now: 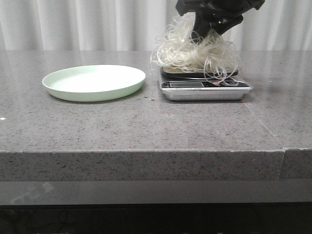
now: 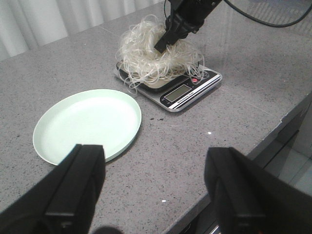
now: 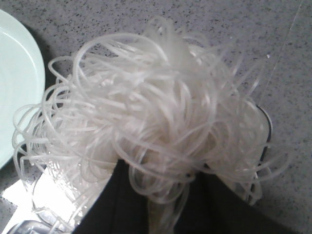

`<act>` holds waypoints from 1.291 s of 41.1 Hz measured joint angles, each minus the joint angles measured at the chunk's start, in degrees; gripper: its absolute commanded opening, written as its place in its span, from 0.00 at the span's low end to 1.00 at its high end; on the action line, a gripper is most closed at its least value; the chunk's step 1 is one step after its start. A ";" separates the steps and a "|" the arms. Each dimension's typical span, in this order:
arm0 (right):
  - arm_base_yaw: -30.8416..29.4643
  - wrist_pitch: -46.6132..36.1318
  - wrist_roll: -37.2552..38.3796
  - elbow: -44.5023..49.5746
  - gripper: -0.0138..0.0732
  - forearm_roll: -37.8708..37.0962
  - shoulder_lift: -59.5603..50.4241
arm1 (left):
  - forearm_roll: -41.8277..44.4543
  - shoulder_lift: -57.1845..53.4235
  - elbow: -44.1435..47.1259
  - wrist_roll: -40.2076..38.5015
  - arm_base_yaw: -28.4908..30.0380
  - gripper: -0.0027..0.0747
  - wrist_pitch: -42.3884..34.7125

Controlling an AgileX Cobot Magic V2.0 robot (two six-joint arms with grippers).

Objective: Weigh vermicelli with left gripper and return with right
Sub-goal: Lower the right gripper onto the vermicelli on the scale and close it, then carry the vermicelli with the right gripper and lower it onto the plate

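Vermicelli (image 1: pixel 195 51) piled on scale (image 1: pixel 204 89), right of empty green plate (image 1: pixel 94 83) on worktop (image 1: pixel 146 126). Weighing apparently done. Right end effector (image 3: pixel 165 195) clamped into the strands; return to plate pending. Left end effector (image 2: pixel 155 187) apart, near side, holding nothing.

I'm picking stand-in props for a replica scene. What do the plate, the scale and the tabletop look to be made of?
The plate looks like matte pale green plastic or melamine: even colour, soft sheen. The scale seems to have a brushed silver metal or metal-look body with a dark weighing platform, mostly hidden under the vermicelli. The tabletop looks like polished speckled grey stone or a composite.
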 measured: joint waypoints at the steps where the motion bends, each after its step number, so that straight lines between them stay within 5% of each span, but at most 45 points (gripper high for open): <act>1: 0.00 0.00 0.00 0.00 0.34 0.00 0.00 | 0.00 0.00 0.00 0.00 0.00 0.67 0.00; 13: 0.35 1.79 -0.10 -1.11 0.34 -0.07 -1.89 | 0.00 0.00 0.00 0.00 0.00 0.67 0.00; 23: 3.75 4.82 -0.10 -10.84 0.34 -0.34 -4.21 | -0.04 0.00 0.00 0.00 0.00 0.67 0.00; 41: 15.76 -4.22 -0.10 -15.21 0.34 -0.34 -2.28 | -0.04 0.00 0.00 0.00 0.00 0.67 0.00; 53: 18.29 -5.12 -0.13 -15.21 0.34 -0.24 7.05 | -0.04 0.00 0.00 0.00 0.00 0.67 0.00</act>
